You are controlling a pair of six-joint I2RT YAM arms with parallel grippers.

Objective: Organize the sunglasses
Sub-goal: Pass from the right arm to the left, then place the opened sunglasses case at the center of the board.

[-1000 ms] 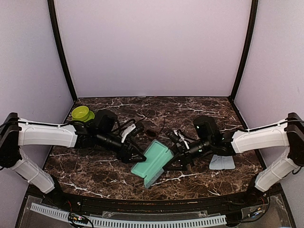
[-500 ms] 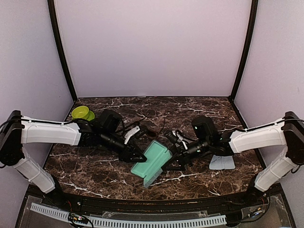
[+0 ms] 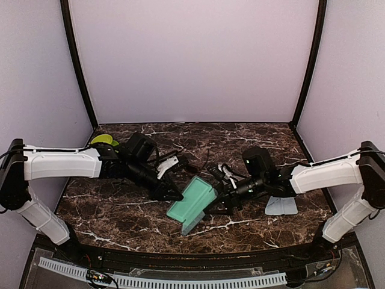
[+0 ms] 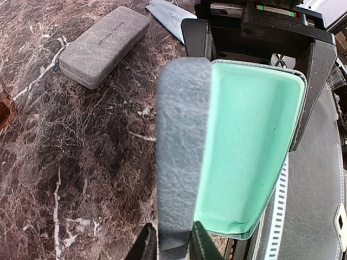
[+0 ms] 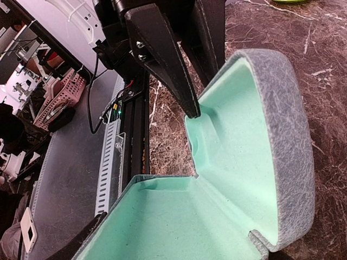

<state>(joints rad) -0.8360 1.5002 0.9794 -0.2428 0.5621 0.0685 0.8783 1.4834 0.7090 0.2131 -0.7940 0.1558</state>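
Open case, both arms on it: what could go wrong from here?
1. The left fingers pinch only the rim of the grey lid of the open case; it may slip free and snap shut.
2. The right fingers clamp the other half, so uneven pulls between the arms could strain the hinge.

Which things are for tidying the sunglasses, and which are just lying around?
For the job: dark sunglasses; open green-lined case, gripped by the left pincer and right pincer.
Just lying about: closed grey case; light-blue cloth; green bowl.
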